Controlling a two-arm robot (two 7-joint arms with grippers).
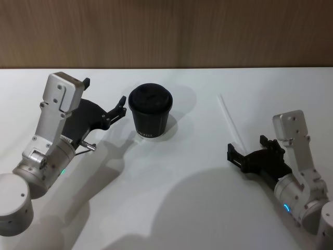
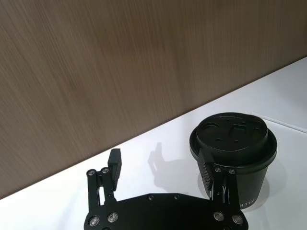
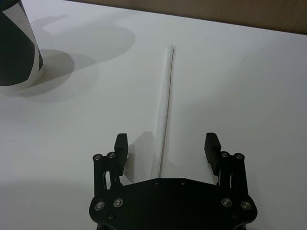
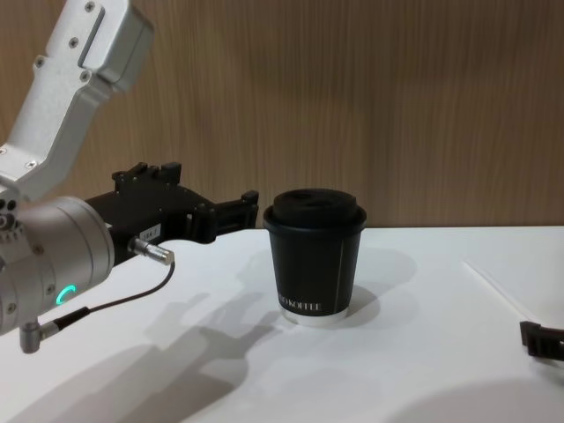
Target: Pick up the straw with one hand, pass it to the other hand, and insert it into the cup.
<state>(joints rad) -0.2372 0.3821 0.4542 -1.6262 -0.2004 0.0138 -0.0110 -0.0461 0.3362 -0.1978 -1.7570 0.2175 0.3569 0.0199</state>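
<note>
Low, right gripper [image 3: 167, 140] spread, astride straw [image 3: 168, 86]

In the head view both arms run off the picture: the left arm [image 1: 49, 130] at the lower left corner, the right arm [image 1: 301, 156] at the lower right. The near end of the straw [image 1: 229, 121] is lost against the right jaws. The lettering on the cup [image 1: 150, 104] is too small to read.

In the left wrist view the bottom edge cuts the left jaws' body, and one jaw covers the start of the cup's lettering.

In the right wrist view the upper left corner cuts off the cup's top. The straw's near end meets the jaws' body; whether it passes underneath cannot be told.

In the chest view the right edge leaves just a black tip of the right jaws, and the straw is a faint line on the desk [image 4: 423, 352].
</note>
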